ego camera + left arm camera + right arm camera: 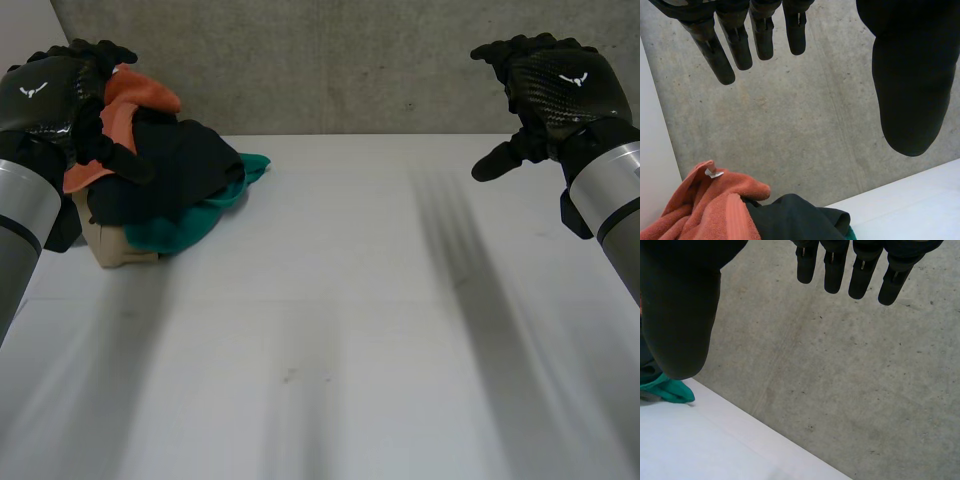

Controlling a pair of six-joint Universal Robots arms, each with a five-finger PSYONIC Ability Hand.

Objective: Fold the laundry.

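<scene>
The left hand [48, 92], upper left of the frame, has its fingers straight and wide apart, holding nothing. Just beside it, left of centre on the white bench [350, 330], lies the laundry pile: orange towel [135, 100], black garment [175, 170], green cloth [180, 232], beige cloth [112, 248]. The right hand [555, 85], upper right, is likewise wide and holds nothing, well apart from the pile.

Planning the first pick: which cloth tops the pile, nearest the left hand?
The orange towel: it lies highest, beside the left hand, over the black cloth, teal cloth and beige cloth.
</scene>
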